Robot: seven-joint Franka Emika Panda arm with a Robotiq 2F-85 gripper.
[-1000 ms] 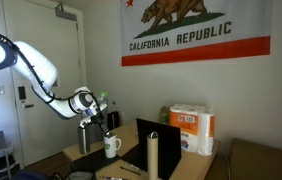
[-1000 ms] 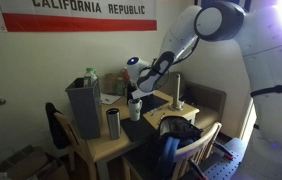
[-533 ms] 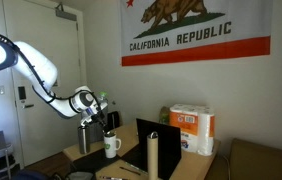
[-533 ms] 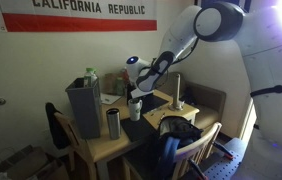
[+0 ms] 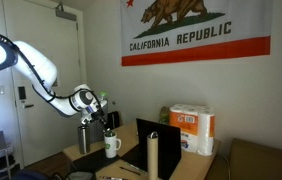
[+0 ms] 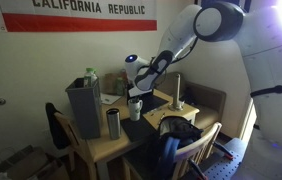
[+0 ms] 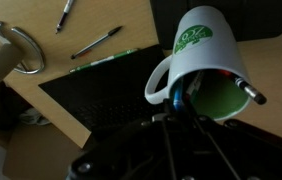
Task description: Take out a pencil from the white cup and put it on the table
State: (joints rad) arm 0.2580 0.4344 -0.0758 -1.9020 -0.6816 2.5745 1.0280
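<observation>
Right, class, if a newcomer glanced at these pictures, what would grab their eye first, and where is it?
The big California Republic flag on the wall above the table stands out first. Next comes the white robot arm, stretching from beside the door toward the white cup. In the wrist view that cup looms large, green inside, with a pencil poking out.

The Panda arm (image 5: 38, 68) is glossy white, with rounded tubular segments and dark seams at the joints. Below the California Republic flag (image 5: 196, 30) it ends in a black Robotiq gripper (image 5: 108, 120) with thin dark cables.
</observation>
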